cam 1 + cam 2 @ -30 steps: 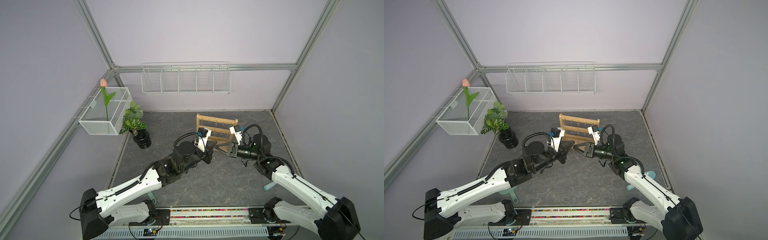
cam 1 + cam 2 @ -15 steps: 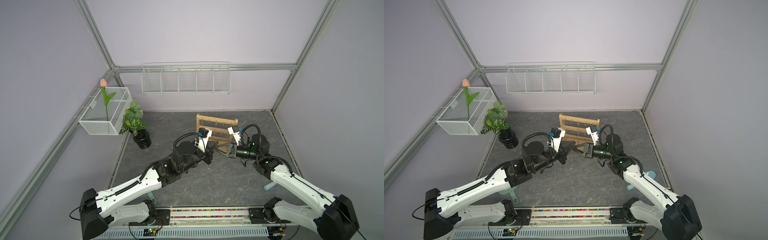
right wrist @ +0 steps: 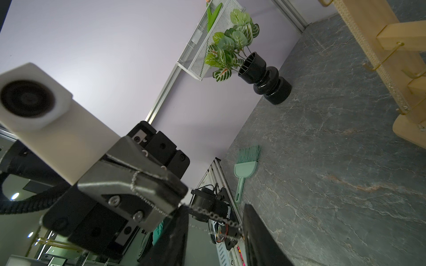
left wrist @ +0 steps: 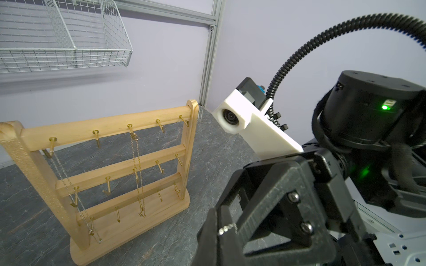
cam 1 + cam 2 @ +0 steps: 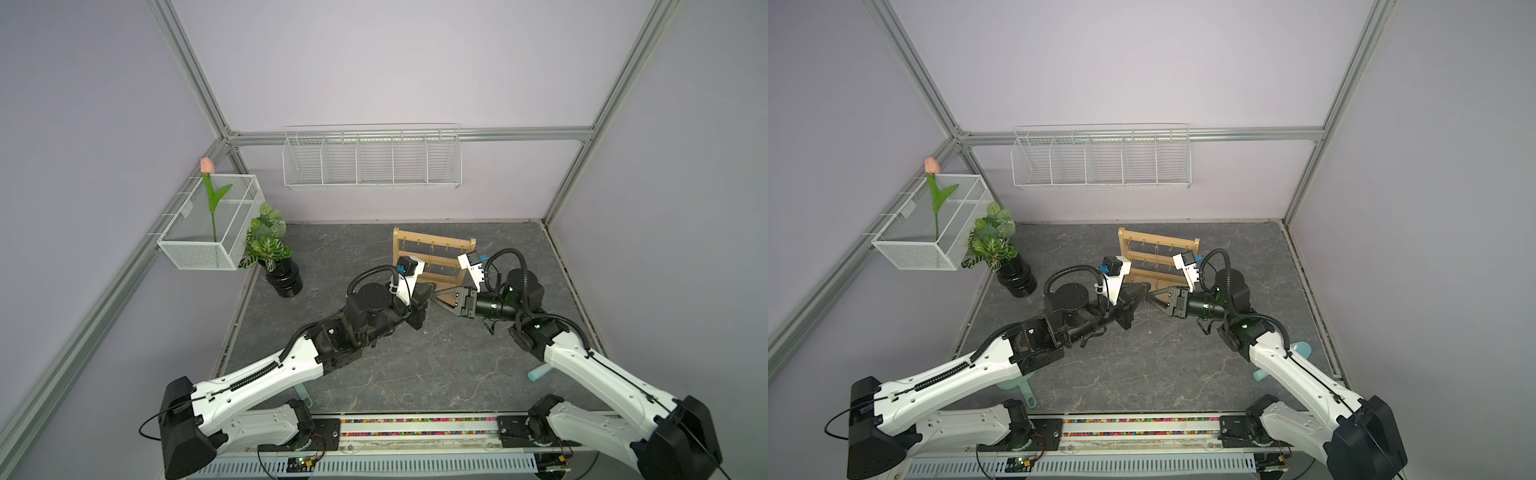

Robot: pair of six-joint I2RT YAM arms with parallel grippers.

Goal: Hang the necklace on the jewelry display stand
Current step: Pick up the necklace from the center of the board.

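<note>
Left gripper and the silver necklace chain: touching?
Touching. The right wrist view shows the silver necklace chain draped across a finger of the left gripper and pinched at its shut tips, with the rest trailing away from there.

Robotics lab, enclosed test cell
Aluminium-profile frame (image 5: pixel 519 134), plain lilac panel walls (image 5: pixel 395 62), grey stone-look tabletop (image 5: pixel 457 365), two white robot arms (image 5: pixel 266 374) on a base rail (image 5: pixel 415 430); props: white wire baskets (image 5: pixel 372 166), potted plant (image 5: pixel 268 243)
</note>
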